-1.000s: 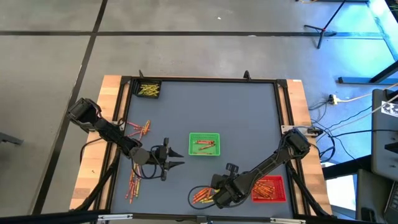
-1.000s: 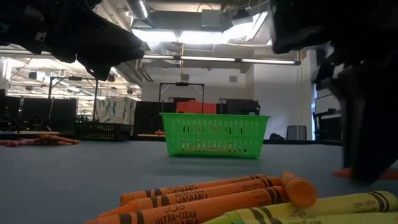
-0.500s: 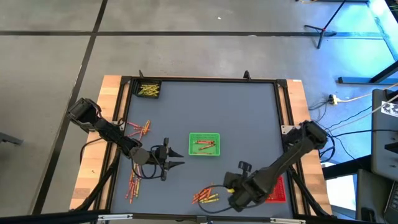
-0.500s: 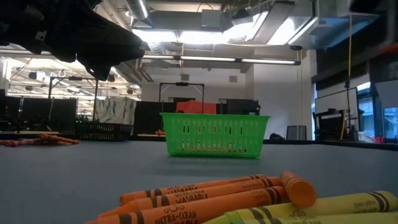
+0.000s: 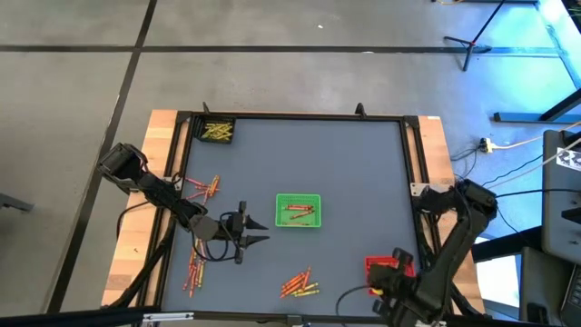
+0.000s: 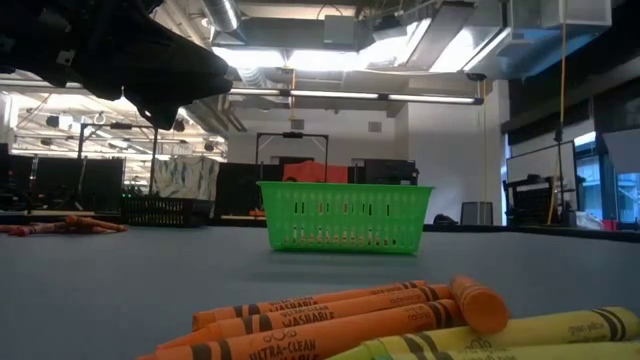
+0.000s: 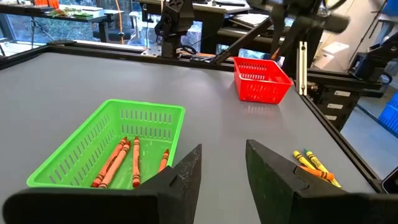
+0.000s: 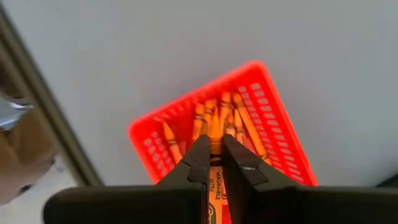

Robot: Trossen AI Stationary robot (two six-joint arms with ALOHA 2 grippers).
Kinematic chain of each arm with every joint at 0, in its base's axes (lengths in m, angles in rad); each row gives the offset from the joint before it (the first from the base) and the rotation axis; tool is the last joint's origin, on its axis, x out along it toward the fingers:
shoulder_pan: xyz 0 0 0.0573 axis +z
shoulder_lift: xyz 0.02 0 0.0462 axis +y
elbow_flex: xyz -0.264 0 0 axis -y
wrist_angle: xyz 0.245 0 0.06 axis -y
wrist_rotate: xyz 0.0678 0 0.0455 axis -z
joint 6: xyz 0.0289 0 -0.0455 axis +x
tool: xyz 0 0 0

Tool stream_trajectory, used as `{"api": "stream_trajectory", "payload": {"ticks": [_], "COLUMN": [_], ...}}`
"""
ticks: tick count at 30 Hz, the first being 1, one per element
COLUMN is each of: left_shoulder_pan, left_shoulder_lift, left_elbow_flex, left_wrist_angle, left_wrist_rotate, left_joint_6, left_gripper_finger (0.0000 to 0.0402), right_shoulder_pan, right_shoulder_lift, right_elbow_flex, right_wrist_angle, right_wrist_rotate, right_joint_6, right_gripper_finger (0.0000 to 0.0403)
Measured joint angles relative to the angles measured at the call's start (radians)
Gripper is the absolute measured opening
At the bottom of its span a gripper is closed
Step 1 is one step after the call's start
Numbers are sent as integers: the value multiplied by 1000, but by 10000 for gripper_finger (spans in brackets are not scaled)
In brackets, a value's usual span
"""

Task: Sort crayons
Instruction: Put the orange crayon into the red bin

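**Right hand holds a crayon above the red tray**

The right hand [image 8: 212, 163] is clamped on a thin orange wax crayon [image 8: 214, 180], directly over the red square plastic tray [image 8: 264, 106] that holds more orange crayons; the left hand [image 7: 222, 163] hovers with fingers apart beside the green square plastic tray [image 7: 146, 114]; loose crayons [image 5: 299, 284] lie on the grey surface [image 5: 354, 173] near its front edge.

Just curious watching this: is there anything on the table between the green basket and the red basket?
No. In the left wrist view, bare grey table runs from the green basket to the red basket; the high view shows the same empty stretch.
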Motion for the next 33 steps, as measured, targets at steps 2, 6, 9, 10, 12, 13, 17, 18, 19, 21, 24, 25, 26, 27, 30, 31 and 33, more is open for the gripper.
{"api": "stream_trajectory", "payload": {"ticks": [2,6,9,10,12,13,17,18,19,21,24,25,26,27,30,31,33], "left_shoulder_pan": [0,0,0,0,0,0,0,0,0,0,0,0,0,0,0,0,0], "left_shoulder_lift": [0,0,0,0,0,0,0,0,0,0,0,0,0,0,0,0,0], "left_elbow_flex": [0,0,0,0,0,0,0,0,0,0,0,0,0,0,0,0,0], "left_wrist_angle": [0,2,4,4,4,4,4,4,4,4,4,4,4,4,4,4,4], "left_wrist_rotate": [0,-1,-1,-1,-1,-1,-1,-1,-1,-1,-1,-1,-1,-1,0,-1,-1], "left_joint_6": [0,0,0,0,0,0,0,0,0,0,0,0,0,0,0,0,0], "left_gripper_finger": [110,110,110,110,110,110,110,110,110,110,110,110,110,110,110,110,110], "right_shoulder_pan": [26,54,51,51,50,49,34,25,20,3,-29,-42,-55,-68,-109,-124,-153], "right_shoulder_lift": [2,1,1,1,1,1,1,1,1,1,1,1,1,1,1,1,1], "right_elbow_flex": [-36,-125,-193,-210,-237,-247,-249,-239,-230,-202,-141,-123,-106,-90,-62,-62,-62], "right_wrist_angle": [3,8,51,72,111,125,130,121,114,92,71,73,77,90,167,201,275], "right_wrist_rotate": [0,3,-8,-13,-17,-17,-49,-59,-71,-95,-76,-52,-29,-2,64,81,103], "right_joint_6": [38,108,136,137,133,132,130,126,113,70,-10,-40,-74,-112,-262,-311,-415], "right_gripper_finger": [21,21,21,21,22,23,55,69,84,115,152,161,168,174,183,183,182]}}
